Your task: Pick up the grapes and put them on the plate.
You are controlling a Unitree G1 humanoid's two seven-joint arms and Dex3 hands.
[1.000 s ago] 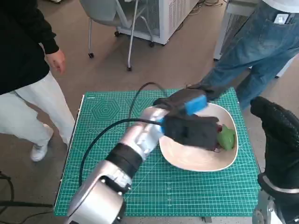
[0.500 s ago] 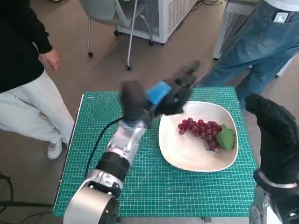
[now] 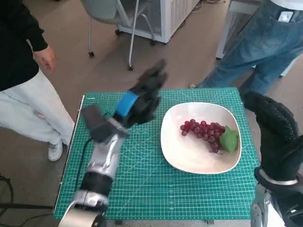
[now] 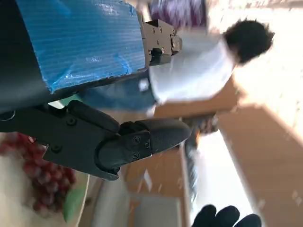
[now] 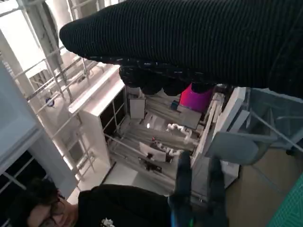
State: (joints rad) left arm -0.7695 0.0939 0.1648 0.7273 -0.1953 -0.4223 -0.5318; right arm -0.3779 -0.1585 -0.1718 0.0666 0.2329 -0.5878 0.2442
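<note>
The bunch of red grapes with a green leaf lies on the white oval plate at 3 o'clock on the green cutting-mat table; the left robot hand has let go and risen away toward 11 o'clock, fingers apart and empty, so the placing looks done. The gloved right robot hand idles at 4 o'clock, cut off; its fingers cannot be told

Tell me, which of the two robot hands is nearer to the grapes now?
The left hand, black with blue tape, is nearer the grapes; the gloved right hand stands beyond the plate.
</note>
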